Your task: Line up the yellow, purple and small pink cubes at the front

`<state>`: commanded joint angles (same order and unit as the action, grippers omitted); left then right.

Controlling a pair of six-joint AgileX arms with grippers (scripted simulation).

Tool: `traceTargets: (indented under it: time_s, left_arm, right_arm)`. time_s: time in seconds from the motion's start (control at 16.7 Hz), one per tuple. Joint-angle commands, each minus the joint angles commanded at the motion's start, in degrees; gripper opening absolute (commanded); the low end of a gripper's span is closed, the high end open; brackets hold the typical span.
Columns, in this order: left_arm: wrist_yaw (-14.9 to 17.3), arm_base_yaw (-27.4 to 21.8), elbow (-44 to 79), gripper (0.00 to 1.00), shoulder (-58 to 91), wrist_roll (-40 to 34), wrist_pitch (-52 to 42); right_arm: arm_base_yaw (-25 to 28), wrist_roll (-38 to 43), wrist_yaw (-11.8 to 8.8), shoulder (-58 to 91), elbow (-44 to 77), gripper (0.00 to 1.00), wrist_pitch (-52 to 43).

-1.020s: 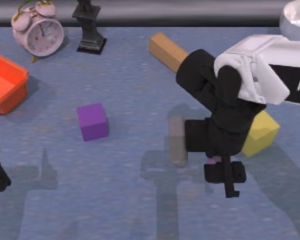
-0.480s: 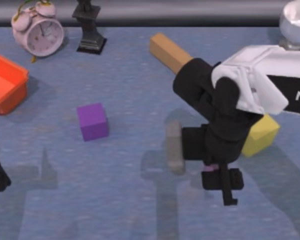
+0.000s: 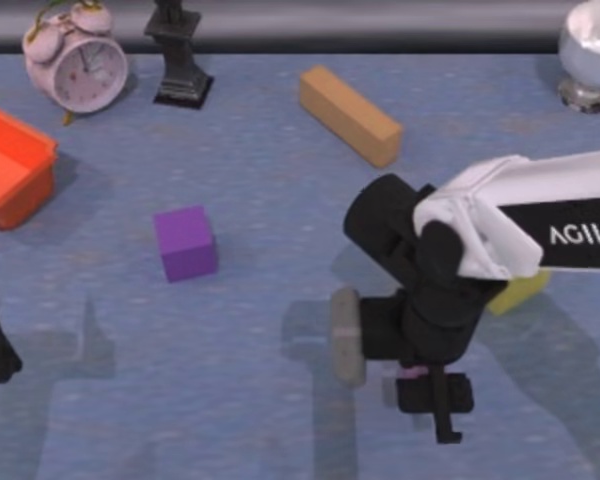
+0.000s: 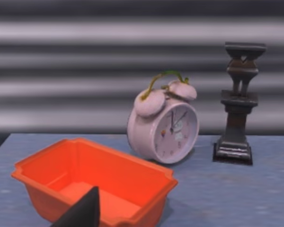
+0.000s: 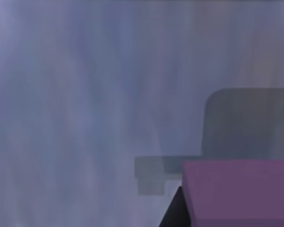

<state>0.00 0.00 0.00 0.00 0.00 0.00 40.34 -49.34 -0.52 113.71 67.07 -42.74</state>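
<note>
The small pink cube, grasped in the right pincer well apart from the purple cube, could be set down crooked if released high.

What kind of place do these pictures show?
Probably a rendered tabletop test scene, not a real room. A blue table holds unrelated props: a pink alarm clock, an orange bin and loose coloured cubes such as the purple cube, with the right gripper working above it.

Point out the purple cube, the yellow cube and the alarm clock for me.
purple cube [image 3: 185, 242], top view, top face.
yellow cube [image 3: 518, 293], top view, visible corner beside the right arm.
alarm clock [image 4: 164, 128], left wrist view, dial.
</note>
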Motion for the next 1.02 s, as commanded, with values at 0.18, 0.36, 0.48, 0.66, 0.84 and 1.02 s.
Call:
traceTargets:
  time_s: [0.18, 0.36, 0.48, 0.66, 0.84, 1.02]
  left_arm:
    - [0.00, 0.00, 0.00, 1.00, 0.00, 0.00, 0.00]
    - [0.00, 0.00, 0.00, 1.00, 0.00, 0.00, 0.00]
    - [0.00, 0.00, 0.00, 1.00, 0.00, 0.00, 0.00]
    - [0.00, 0.00, 0.00, 1.00, 0.00, 0.00, 0.00]
    - [0.00, 0.00, 0.00, 1.00, 0.00, 0.00, 0.00]
    - [0.00, 0.00, 0.00, 1.00, 0.00, 0.00, 0.00]
  right_arm:
    - [0.00, 0.00, 0.00, 0.00, 0.00, 0.00, 0.00]
    - [0.00, 0.00, 0.00, 0.00, 0.00, 0.23, 0.00]
    - [0.00, 0.00, 0.00, 0.00, 0.00, 0.38, 0.00]
    - [0.00, 0.00, 0.00, 0.00, 0.00, 0.60, 0.00]
    - [0.00, 0.00, 0.00, 0.00, 0.00, 0.83, 0.00]
    - [0.00, 0.00, 0.00, 0.00, 0.00, 1.00, 0.00]
